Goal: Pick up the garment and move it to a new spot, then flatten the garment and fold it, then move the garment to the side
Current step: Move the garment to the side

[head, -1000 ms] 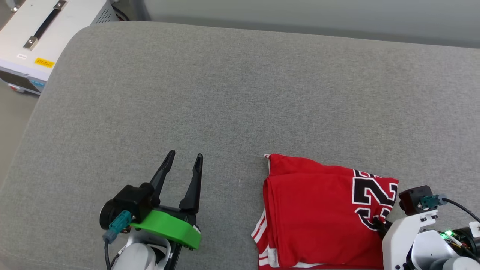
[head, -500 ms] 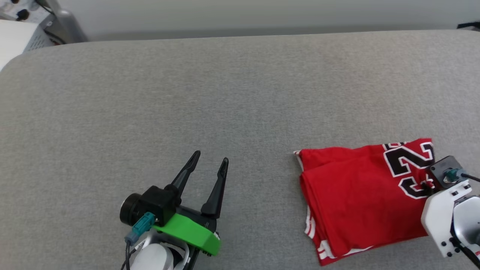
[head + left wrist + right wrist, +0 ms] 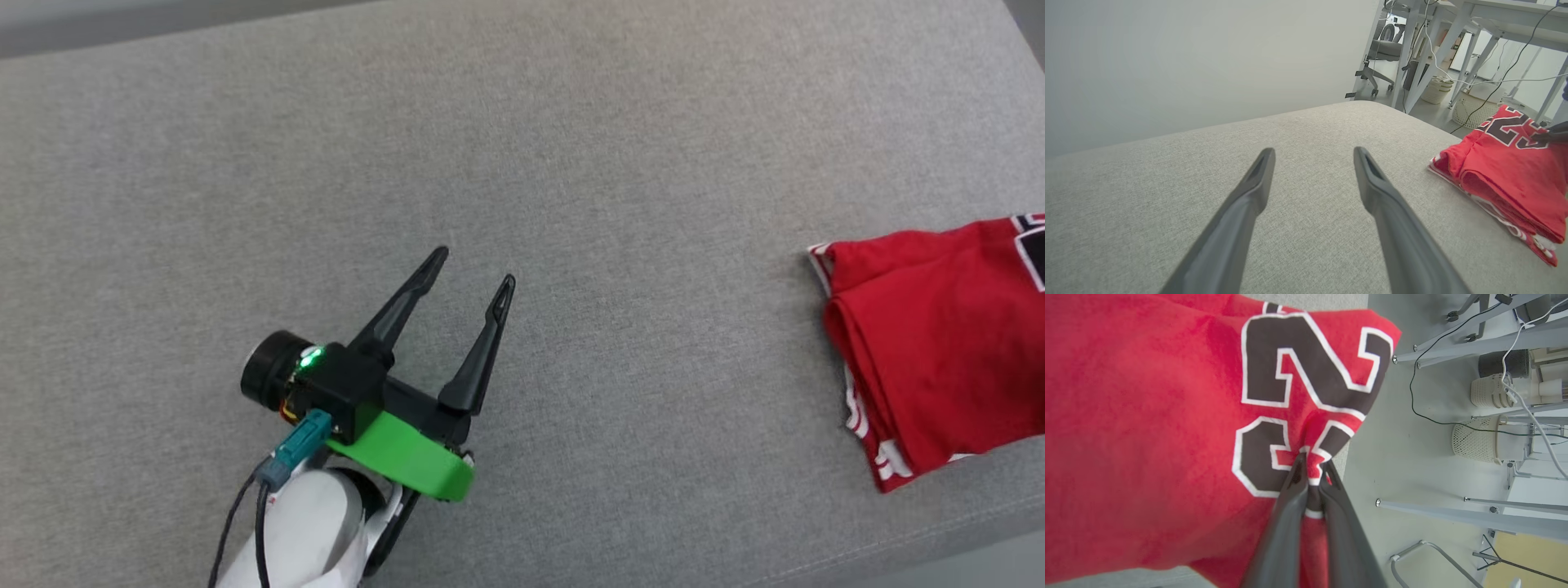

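The garment (image 3: 939, 351), a folded red jersey with white-striped trim, lies at the right edge of the grey cushion (image 3: 522, 163); its far part is cut off by the head view's border. In the left wrist view the garment (image 3: 1506, 171) rests at the right, number side up. My right gripper (image 3: 1312, 461) is shut on the garment (image 3: 1147, 416), pinching a bunch of cloth at the black, white-outlined number. My left gripper (image 3: 475, 269) hovers open over bare cushion well to the left of the jersey, nothing between its fingers (image 3: 1257, 179).
The cushion's right edge runs just beyond the jersey, with floor below it. Past that edge stand table legs (image 3: 1437, 351), cables, a white mesh basket (image 3: 1478, 441) and an office chair (image 3: 1376, 57). A plain wall rises behind the cushion.
The head camera has swung right, yet the jersey now sits at the picture's right edge and the right arm has left it. Left gripper stays open; right stays shut.
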### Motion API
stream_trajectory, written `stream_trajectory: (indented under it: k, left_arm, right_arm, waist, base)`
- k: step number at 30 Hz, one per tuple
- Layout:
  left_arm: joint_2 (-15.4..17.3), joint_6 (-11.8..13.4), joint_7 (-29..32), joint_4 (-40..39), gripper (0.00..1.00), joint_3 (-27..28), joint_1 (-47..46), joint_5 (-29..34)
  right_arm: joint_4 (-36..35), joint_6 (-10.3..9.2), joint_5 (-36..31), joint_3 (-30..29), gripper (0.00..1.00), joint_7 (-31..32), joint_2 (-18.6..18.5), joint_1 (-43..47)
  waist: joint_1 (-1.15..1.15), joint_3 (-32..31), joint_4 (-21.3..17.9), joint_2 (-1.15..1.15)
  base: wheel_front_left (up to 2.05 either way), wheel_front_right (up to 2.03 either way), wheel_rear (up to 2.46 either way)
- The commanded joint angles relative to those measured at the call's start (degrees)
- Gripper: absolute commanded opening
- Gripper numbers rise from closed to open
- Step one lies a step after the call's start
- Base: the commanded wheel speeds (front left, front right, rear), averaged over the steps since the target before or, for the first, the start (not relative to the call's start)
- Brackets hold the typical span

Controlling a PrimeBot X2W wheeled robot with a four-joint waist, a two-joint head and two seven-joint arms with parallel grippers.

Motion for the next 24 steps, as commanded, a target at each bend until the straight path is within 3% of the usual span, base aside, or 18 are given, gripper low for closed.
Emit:
stream_trajectory:
  k: [1,12,13,24]
  left_arm:
    - [1.17,-0.29,0.99,-1.64,1.0,-0.05,-1.45,0.85]
    - [4.92,0.27,9.05,-15.45,1.0,0.6,-4.65,2.3]
    - [5.49,0.42,10.47,-18.31,1.0,0.76,-5.37,2.52]
    - [6.24,1.17,11.48,-21.46,1.0,1.38,-6.42,2.56]
  right_arm:
    - [2.58,-0.06,-0.6,-0.97,0.0,-1.97,0.2,-2.23]
    - [24.55,-0.06,-3.58,-8.38,0.0,-15.01,3.17,-14.31]
    - [29.09,-0.06,-4.57,-9.47,0.0,-18.06,3.86,-18.03]
    - [41.31,-0.06,-8.3,-10.34,0.0,-24.81,6.22,-26.89]
  waist:
    - [0.0,7.89,-5.35,0.0]
    - [0.0,16.66,-5.44,0.0]
    - [0.0,18.4,-5.0,0.0]
    - [0.0,20.85,-3.48,0.0]
  base:
    - [0.0,0.0,0.0]
    - [0.0,0.0,0.0]
    - [0.0,0.0,0.0]
    - [0.0,0.0,0.0]
